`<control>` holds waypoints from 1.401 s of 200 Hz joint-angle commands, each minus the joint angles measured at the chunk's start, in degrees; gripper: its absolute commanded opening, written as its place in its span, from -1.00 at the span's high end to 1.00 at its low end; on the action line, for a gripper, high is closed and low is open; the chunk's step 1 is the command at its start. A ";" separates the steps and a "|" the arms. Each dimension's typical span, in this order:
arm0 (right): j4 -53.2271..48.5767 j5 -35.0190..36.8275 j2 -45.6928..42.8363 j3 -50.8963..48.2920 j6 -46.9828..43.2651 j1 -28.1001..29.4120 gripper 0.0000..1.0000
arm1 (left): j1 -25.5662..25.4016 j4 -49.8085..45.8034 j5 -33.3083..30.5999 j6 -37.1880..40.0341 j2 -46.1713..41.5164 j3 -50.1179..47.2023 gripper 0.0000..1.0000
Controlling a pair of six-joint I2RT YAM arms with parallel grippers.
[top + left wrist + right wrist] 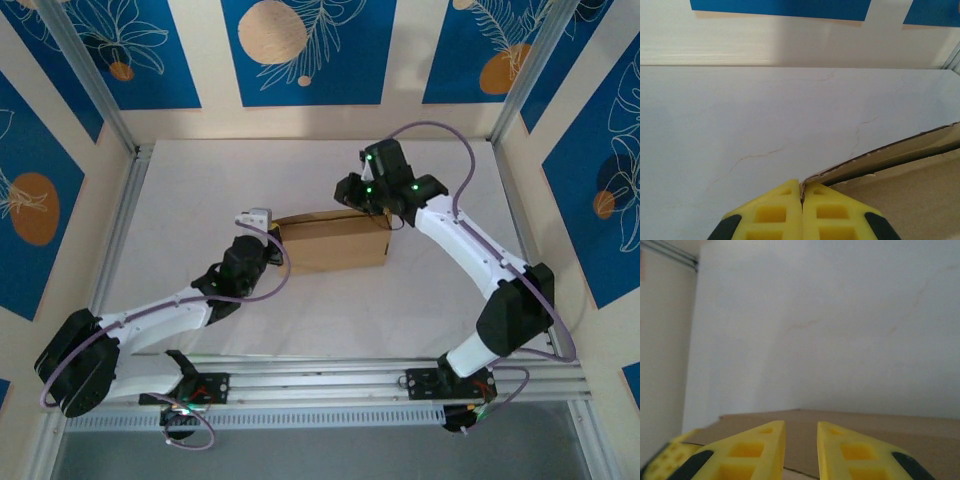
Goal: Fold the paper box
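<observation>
The left arm (160, 312) is lying low, stretching from its base at the near left toward the middle, with its wrist angling right. The left gripper (801, 184) is pressing its yellow fingers (771, 212) flat together — a thin edge of the paper box (905, 200) is sitting right at the seam between their tips. The right arm (470, 245) is rising from the near right, bending at the elbow and leaning far and left, its wrist tipping down. The right gripper (801, 424) is holding its jaws narrowly apart — a slim gap is showing between them.
</observation>
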 commanded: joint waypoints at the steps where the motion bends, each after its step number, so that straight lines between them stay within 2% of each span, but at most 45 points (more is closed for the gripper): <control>1: 0.90 0.22 -2.46 -5.39 0.76 0.48 0.51 | -1.06 -14.78 3.20 1.36 2.85 -3.20 1.00; 37: 4.47 0.67 -6.87 -12.75 0.37 1.66 0.52 | -1.07 -14.83 2.98 1.15 2.68 -3.03 1.00; 81: 4.79 1.50 -7.17 -14.35 0.19 1.72 0.52 | -1.08 -15.72 2.83 0.83 1.35 -2.45 1.00; 118: 4.94 2.82 -7.46 -14.74 -0.07 2.31 0.52 | -1.06 -18.01 3.16 0.85 -0.68 -0.45 0.52; 167: 8.13 6.51 -9.49 -18.35 0.10 4.61 0.52 | -1.11 -19.24 6.22 0.89 -4.61 0.73 0.07; 220: 8.39 9.95 -10.43 -18.57 0.98 4.98 0.50 | -1.01 -20.74 11.68 4.20 -9.90 3.13 -0.23; 238: 8.09 10.86 -10.51 -18.23 1.55 5.04 0.50 | -0.98 -21.26 14.74 5.29 -11.05 3.72 -0.25; 280: 8.48 11.19 -10.60 -18.31 2.53 5.40 0.50 | -0.99 -21.94 17.51 7.43 -13.02 3.38 -0.31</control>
